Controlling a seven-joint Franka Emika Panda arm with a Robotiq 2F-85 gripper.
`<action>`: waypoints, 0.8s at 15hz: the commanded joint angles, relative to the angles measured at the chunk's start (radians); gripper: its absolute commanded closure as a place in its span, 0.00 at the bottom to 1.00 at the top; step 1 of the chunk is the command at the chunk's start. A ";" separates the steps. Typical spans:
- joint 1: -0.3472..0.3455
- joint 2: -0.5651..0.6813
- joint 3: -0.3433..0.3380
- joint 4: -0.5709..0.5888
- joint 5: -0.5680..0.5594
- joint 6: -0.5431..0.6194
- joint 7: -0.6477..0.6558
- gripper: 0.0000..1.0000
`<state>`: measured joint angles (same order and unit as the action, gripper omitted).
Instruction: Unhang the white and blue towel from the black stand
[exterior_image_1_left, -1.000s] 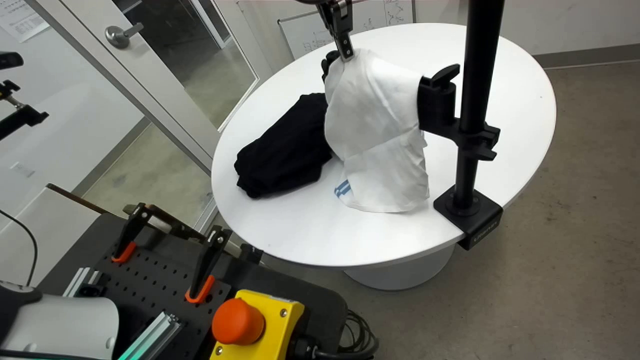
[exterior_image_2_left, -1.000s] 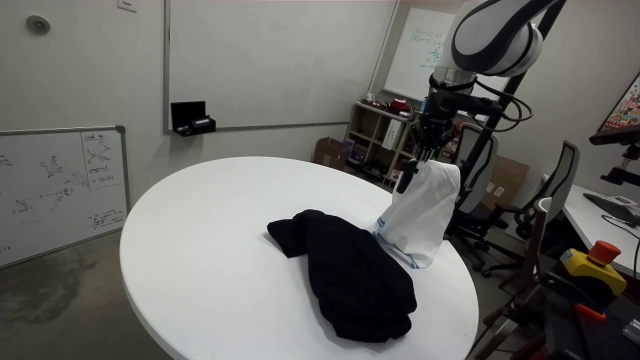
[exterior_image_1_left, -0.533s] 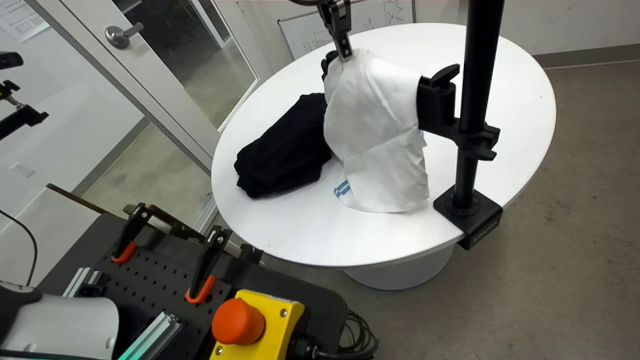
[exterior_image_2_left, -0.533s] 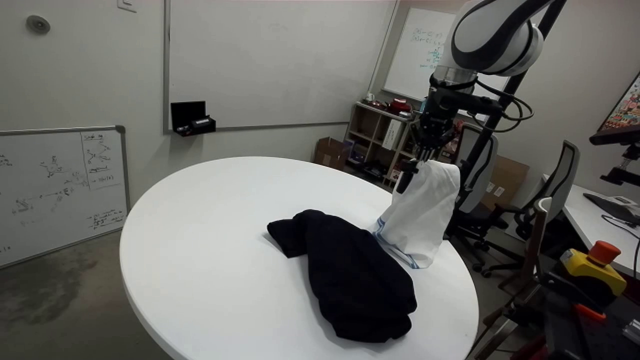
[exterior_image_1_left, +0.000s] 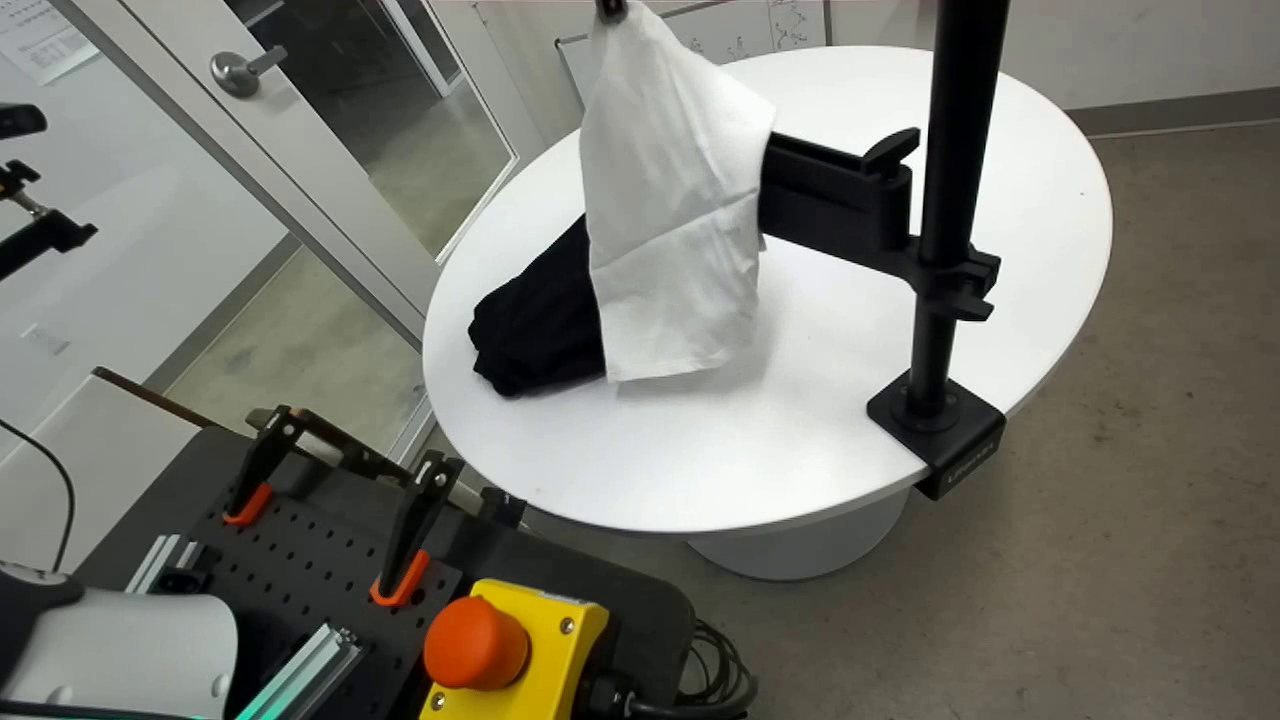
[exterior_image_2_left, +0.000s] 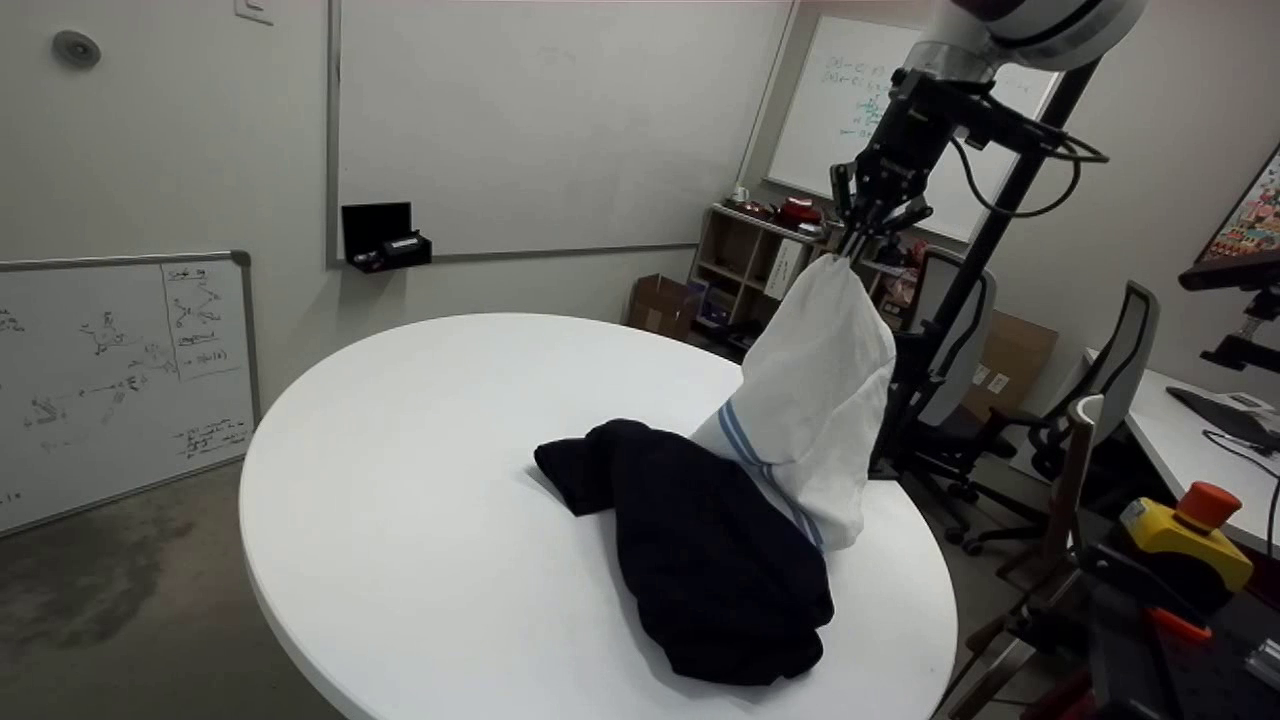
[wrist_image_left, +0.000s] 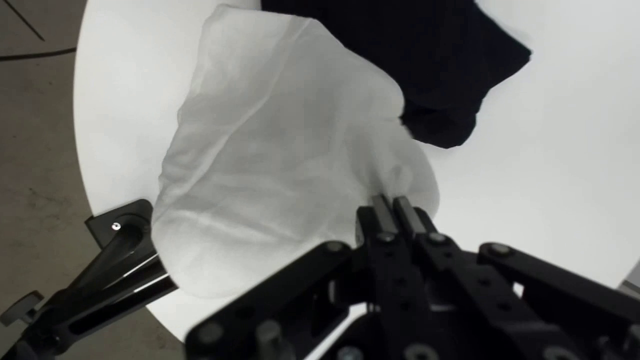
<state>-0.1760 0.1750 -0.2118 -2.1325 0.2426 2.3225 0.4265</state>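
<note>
I see round white table (exterior_image_2_left: 450, 450), grayish-brown floor (exterior_image_1_left: 1150, 350), pale walls (exterior_image_2_left: 180, 150), big mounted whiteboard (exterior_image_2_left: 540, 120), cubby shelf (exterior_image_2_left: 742, 245), mesh-backed chairs (exterior_image_2_left: 1115, 365), glass-paned door (exterior_image_1_left: 305, 155) with lever handle (exterior_image_1_left: 240, 73).

A round white desk (exterior_image_1_left: 790, 430), set on a broad pale pedestal (exterior_image_1_left: 810, 548), bears a crumpled black cloth (exterior_image_2_left: 715, 560), lying in loose folds on the top, while the square base (exterior_image_1_left: 950, 435) of the black stand (exterior_image_1_left: 945, 220) sits at the rim and juts past the edge
</note>
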 joint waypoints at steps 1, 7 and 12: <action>-0.012 -0.132 0.018 -0.023 0.104 -0.082 -0.076 0.99; 0.017 -0.270 0.043 -0.031 0.187 -0.184 -0.159 0.99; 0.058 -0.366 0.076 -0.053 0.229 -0.266 -0.212 0.99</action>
<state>-0.1392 -0.1189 -0.1494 -2.1508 0.4300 2.1015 0.2628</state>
